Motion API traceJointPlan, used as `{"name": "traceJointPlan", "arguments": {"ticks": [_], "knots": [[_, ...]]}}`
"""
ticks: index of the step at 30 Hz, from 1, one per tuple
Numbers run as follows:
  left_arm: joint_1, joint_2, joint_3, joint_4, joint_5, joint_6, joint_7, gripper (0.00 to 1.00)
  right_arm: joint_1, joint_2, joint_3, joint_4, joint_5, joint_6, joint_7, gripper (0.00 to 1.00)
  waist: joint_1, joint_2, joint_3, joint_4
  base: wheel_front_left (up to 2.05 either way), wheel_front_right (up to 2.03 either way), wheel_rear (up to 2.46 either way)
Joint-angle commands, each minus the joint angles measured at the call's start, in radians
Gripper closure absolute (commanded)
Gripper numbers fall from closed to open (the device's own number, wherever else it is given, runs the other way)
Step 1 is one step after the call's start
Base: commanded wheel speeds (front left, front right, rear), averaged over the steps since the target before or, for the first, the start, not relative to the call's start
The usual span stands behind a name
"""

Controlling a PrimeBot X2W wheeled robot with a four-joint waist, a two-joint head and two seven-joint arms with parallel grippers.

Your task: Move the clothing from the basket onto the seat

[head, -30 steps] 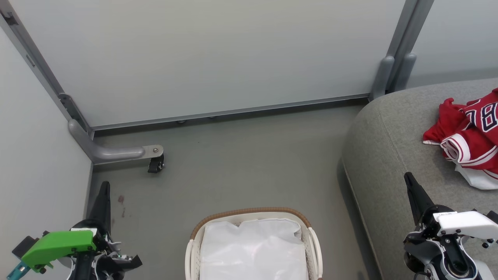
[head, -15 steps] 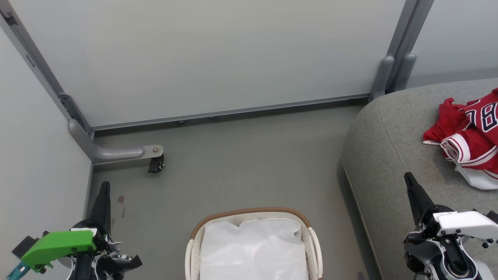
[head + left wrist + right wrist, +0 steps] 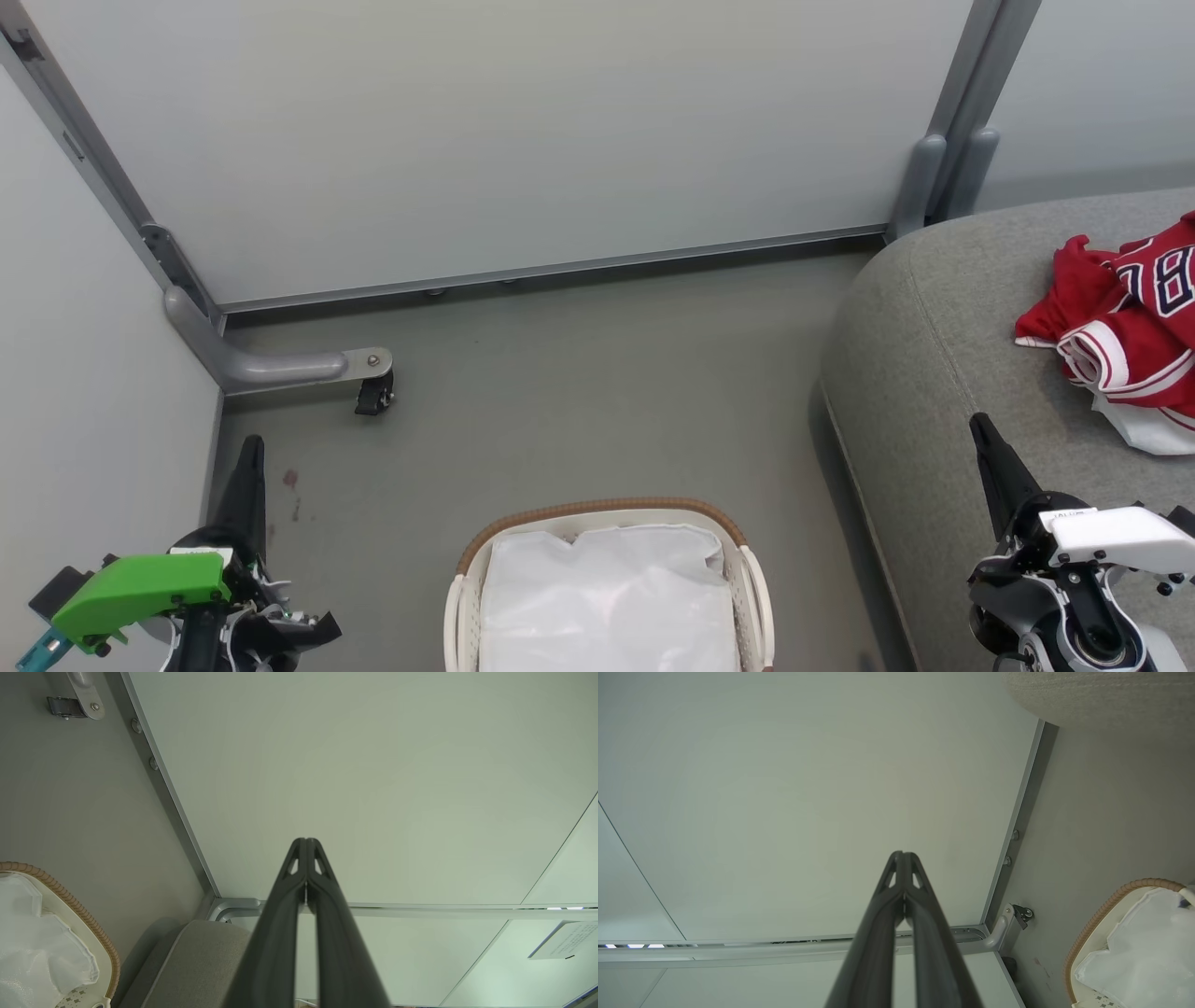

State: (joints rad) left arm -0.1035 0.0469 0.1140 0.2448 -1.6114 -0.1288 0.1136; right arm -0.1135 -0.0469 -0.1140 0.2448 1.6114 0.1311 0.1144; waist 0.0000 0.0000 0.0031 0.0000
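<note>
I'm watching my left tool (image 3: pixel 250 446) pressing its two dark fingers fully together, gripping nothing and touching nothing, its tips pointing up over the grey floor (image 3: pixel 579 392) at the lower left. My right tool (image 3: pixel 982 431) is doing the same at the lower right, pinched tight and empty, showing against the front of the seat (image 3: pixel 915 373). Between them the basket (image 3: pixel 597 511) is sitting on the floor, oval, white and perforated with a brown woven rim, and a crinkled white liner (image 3: pixel 607 597) is covering its inside. The clothing (image 3: pixel 1120 317), soft red fabric with white-and-red striped trim and lettering, is lying bunched on the seat at the far right, well apart from the basket. The seat is showing a rounded grey upholstered edge. Beyond, a pale panel wall (image 3: pixel 467 140) is standing on a metal foot (image 3: pixel 280 366) with a small black caster (image 3: pixel 373 397).
</note>
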Motion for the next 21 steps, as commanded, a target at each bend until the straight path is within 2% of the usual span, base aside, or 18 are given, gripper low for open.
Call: {"name": "traceJointPlan", "arguments": {"ticks": [1, 21], "knots": [[-0.011, 0.006, 0.002, -0.001, -0.003, -0.004, 0.005, 1.00, 0.010, -0.006, -0.002, -0.003, 0.003, -0.001, 0.003, 1.00, 0.0000, 0.0000, 0.000, 0.000, 0.00, 0.00, 0.00], [-0.011, 0.006, 0.002, -0.001, -0.003, -0.004, 0.004, 1.00, 0.010, -0.006, -0.002, -0.003, 0.003, -0.001, 0.003, 1.00, 0.0000, 0.0000, 0.000, 0.000, 0.00, 0.00, 0.00]]}}
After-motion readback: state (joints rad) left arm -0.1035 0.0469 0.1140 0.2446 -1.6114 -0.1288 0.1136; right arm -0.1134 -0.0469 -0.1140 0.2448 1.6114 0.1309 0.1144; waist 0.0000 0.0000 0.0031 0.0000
